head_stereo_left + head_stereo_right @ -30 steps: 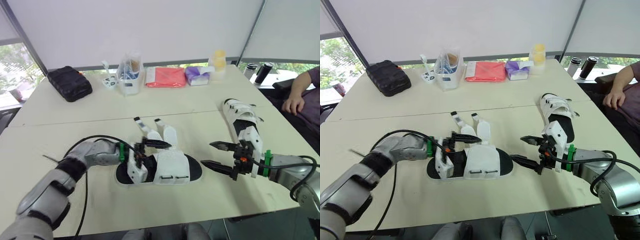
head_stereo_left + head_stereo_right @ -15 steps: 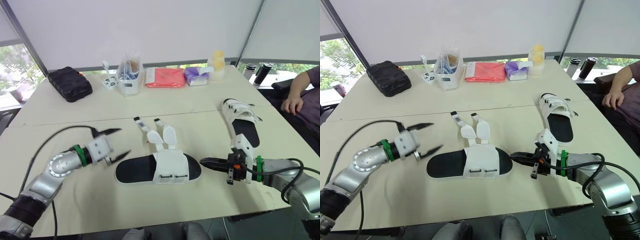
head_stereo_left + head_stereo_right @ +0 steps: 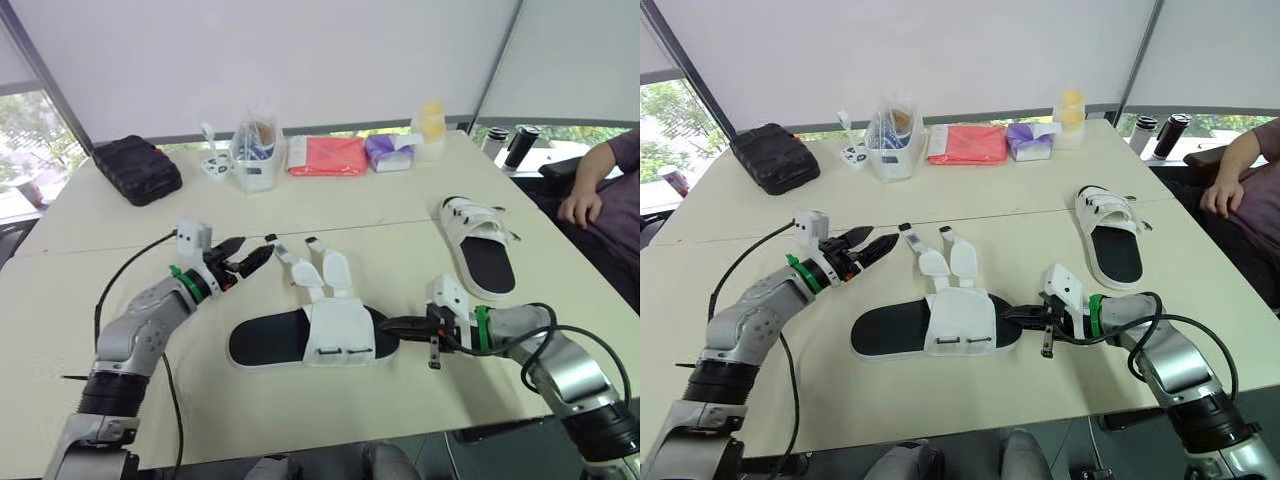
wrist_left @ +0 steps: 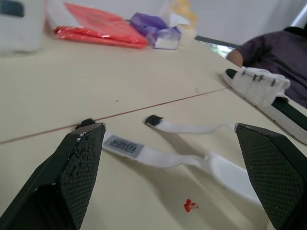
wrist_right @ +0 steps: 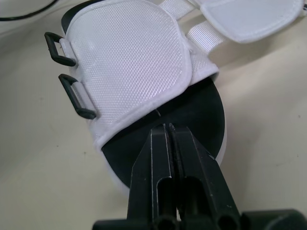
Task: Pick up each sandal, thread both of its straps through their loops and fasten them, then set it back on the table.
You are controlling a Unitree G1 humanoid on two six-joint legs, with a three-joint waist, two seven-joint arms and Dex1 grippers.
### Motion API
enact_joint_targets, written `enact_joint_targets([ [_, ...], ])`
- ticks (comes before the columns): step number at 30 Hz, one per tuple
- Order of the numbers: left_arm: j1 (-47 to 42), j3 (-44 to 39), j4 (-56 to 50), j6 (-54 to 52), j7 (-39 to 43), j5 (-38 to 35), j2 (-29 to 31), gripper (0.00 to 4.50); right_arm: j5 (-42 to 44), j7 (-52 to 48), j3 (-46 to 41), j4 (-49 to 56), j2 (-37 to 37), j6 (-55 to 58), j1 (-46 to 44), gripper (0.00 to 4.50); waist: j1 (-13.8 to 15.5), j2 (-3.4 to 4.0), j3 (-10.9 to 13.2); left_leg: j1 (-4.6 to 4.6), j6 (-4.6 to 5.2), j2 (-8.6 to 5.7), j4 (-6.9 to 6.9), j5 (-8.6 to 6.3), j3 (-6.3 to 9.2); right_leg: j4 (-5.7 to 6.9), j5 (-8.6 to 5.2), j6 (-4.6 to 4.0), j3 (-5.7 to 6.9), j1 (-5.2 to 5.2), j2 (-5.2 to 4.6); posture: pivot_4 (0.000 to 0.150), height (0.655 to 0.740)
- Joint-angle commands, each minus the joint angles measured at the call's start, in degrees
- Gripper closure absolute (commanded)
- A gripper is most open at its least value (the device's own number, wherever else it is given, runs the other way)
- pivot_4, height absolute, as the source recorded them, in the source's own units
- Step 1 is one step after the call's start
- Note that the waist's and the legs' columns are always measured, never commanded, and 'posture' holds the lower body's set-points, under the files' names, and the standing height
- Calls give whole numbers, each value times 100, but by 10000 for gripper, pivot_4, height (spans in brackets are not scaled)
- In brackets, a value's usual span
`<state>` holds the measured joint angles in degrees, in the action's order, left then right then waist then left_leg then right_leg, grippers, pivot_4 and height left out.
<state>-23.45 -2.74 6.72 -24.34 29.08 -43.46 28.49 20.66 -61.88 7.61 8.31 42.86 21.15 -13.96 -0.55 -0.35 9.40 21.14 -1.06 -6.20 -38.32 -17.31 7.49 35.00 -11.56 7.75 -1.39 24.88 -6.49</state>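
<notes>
At the far left of the surface (image 3: 120, 230) a black case (image 3: 138, 168) lies well apart from the work. Nearer the middle, the left pincer (image 3: 250, 258) hovers low with its fingers spread wide and nothing between them, pointed at the free ends of the two straps (image 4: 144, 153). These lie flat and unthreaded on the surface, fanned out away from the near sandal (image 3: 315, 338). That sandal rests sole-down close to the front edge, with its white upper over the black footbed and its two black loops (image 5: 72, 91) empty on the robot's side. At the sandal's right end the right pincer (image 3: 388, 323) has its fingers pressed together, gripping nothing, with the tips on the footbed — apparently pinning it in place. Further right the second sandal (image 3: 478, 245) lies with its straps across it, seemingly fastened, and a person's hand (image 3: 578, 208) shows near the surface's right edge. The step in hand looks like taking the first strap of the near sandal. The next move calls for the left pincer to close on the nearest strap tip and carry it over the upper to its loop — with the right steadying.
</notes>
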Motion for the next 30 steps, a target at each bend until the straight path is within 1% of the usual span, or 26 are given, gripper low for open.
enact_joint_targets([
  [1,-96,-144,-145,45,-71,293,-164,0,-47,-214,224,-32,-203,-164,-159,44548,5,-1,0,1,-1,0,0,0,0,0,0,0,0,0,0,1500,7400],
  [5,-12,-200,-355,-70,-101,465,-307,0,-196,-265,408,-68,-345,-265,-181,44548,5,-1,0,1,-2,0,0,1,0,0,0,0,-1,0,0,1500,7400],
  [12,151,-285,-528,-252,-52,648,-379,0,-213,-300,433,-279,-513,-383,-156,44548,-6,0,0,0,-2,1,2,0,1,0,0,-1,-1,1,1,1500,7400],
  [19,316,-354,-548,-334,149,828,-269,0,-364,-131,176,-286,-377,-748,193,44548,22,0,0,-1,1,0,3,-2,1,0,0,-1,-1,1,1,1500,7400],
  [23,314,-369,-505,-345,231,928,-284,0,-389,-29,138,-324,-425,-809,253,44548,25,0,-1,-2,4,-1,2,-3,1,0,0,-1,-1,-1,-1,1500,7400],
  [26,299,-344,-462,-336,288,1012,-343,0,-251,88,140,-302,-609,-642,278,44548,17,-4,-3,-2,3,0,3,-3,1,0,0,-1,-1,-1,0,1500,7400],
  [30,287,-317,-463,-344,336,1108,-421,0,-26,117,281,24,-885,-315,350,44548,-12,-4,-3,-4,3,2,4,-3,3,0,0,-1,-1,-1,2,1500,7400],
])
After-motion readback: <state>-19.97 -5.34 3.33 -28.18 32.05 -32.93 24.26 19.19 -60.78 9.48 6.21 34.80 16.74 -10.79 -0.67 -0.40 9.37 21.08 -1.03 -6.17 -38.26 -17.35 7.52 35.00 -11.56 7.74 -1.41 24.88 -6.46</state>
